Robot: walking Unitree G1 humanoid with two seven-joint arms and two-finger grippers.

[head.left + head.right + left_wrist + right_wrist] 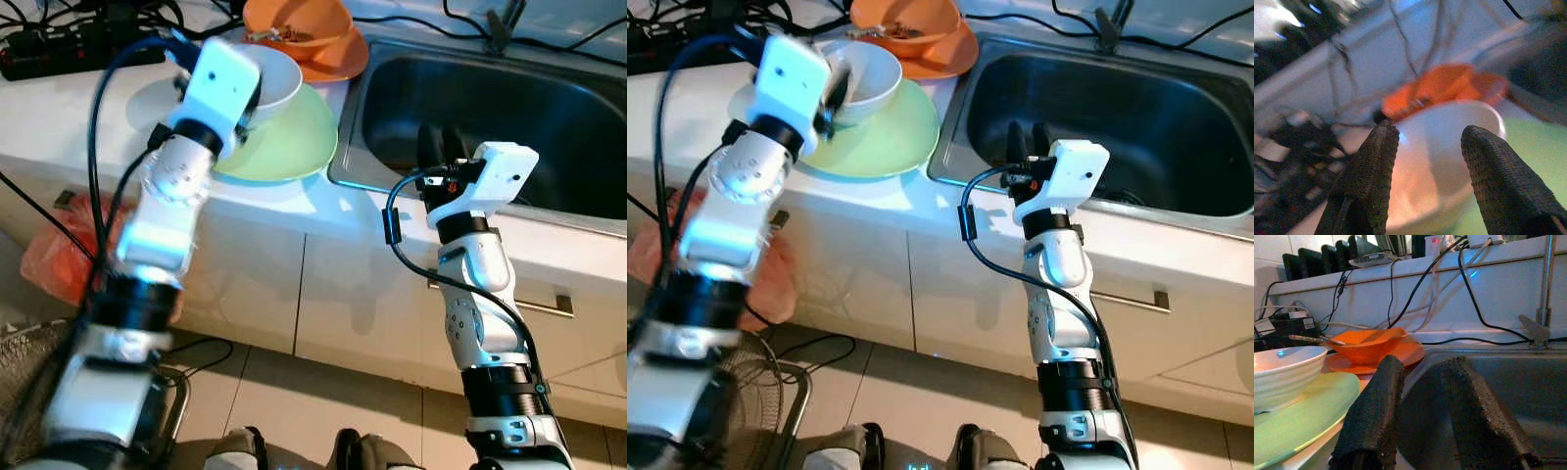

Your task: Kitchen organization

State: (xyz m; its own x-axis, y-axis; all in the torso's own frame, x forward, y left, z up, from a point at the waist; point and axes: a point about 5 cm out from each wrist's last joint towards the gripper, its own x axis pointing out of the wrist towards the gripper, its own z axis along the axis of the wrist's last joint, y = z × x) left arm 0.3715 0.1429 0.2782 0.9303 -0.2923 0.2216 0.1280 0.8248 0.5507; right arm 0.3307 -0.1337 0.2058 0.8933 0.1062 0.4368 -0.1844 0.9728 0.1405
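Observation:
A white bowl (279, 83) sits on a light green plate (294, 147) on the white counter, left of the steel sink (509, 117). Behind them an orange bowl (299, 24) rests on an orange plate (343, 61). My left gripper (1425, 142) is open, its fingertips just short of the white bowl's (1449, 142) near rim, with nothing held. My right gripper (441, 142) hovers over the sink's front left corner. Its fingers (1376, 406) stand a little apart and hold nothing.
A black power strip (59, 49) and loose cables lie at the counter's back left. A utensil (1312, 339) lies in the orange bowl. The faucet (1546, 279) stands behind the sink. An orange plastic bag (59, 259) and a wire fan guard (754, 401) are by the floor on the left.

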